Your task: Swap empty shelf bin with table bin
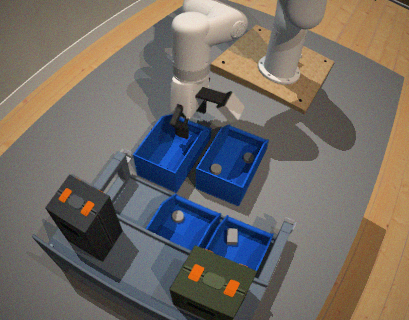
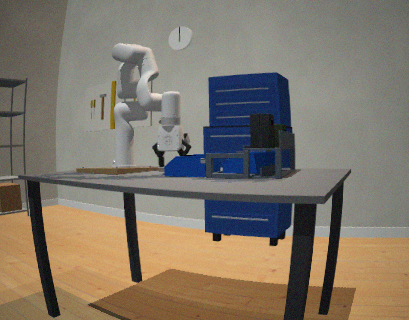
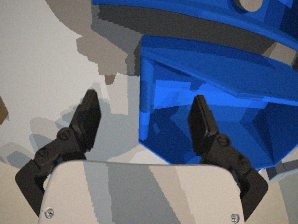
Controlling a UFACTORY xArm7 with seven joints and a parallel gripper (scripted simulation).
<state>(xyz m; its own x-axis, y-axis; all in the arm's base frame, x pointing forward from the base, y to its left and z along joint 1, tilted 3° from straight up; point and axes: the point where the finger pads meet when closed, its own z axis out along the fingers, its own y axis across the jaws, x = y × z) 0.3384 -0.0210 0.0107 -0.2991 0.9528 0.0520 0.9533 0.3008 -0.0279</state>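
Note:
Two blue open bins stand side by side on the table in front of the shelf. The left one (image 1: pixel 171 150) is empty. The right one (image 1: pixel 232 162) holds two grey parts. My gripper (image 1: pixel 183 120) is open and empty. It straddles the empty bin's far wall, one finger inside and one outside over the table. The shelf's left front place (image 1: pixel 133 192) holds no bin. From the side, the gripper's fingers reach below the empty bin's rim.
The grey shelf (image 1: pixel 141 240) holds two more blue bins (image 1: pixel 183 222) (image 1: pixel 238 241), each with a part. A black box (image 1: pixel 83 215) and a green box (image 1: pixel 213 285) sit on its upper board. The arm's wooden base plate (image 1: pixel 273 67) lies behind.

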